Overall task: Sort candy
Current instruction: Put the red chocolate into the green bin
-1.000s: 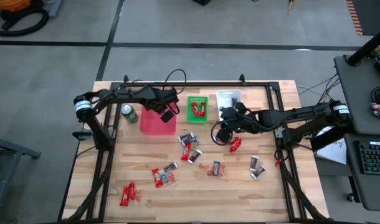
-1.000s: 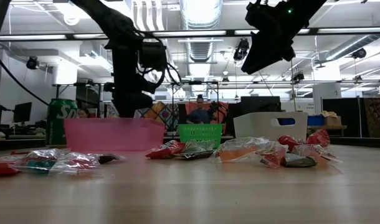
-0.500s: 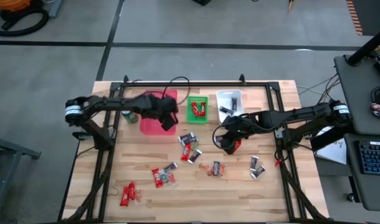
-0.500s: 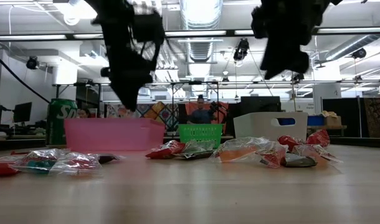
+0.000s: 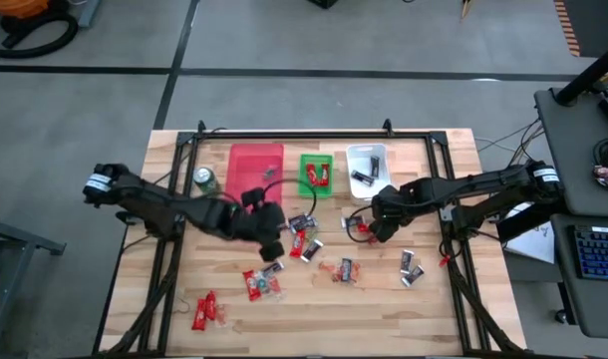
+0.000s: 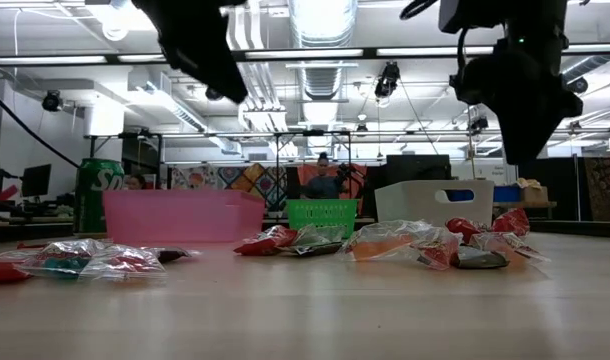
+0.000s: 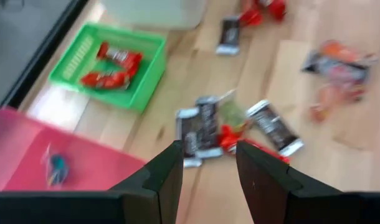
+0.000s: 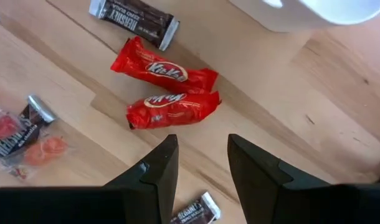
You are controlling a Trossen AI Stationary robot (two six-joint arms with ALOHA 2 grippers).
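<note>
Both arms have swung off the bins and back over the scattered candy, small wrapped sweets strewn across the middle of the wooden desk. Sorting is only partly done: two red-wrapped pieces lie in the green mesh bin, dark ones in the white tub, one clear-wrapped sweet in the pink tray, and well over a dozen wait outside. Left tool hangs open and empty above the dark bars; right tool, jaws parted, empty, over two red bars. Only the wrist views show those jaws; the low view adds a green drink can beside the tray
</note>
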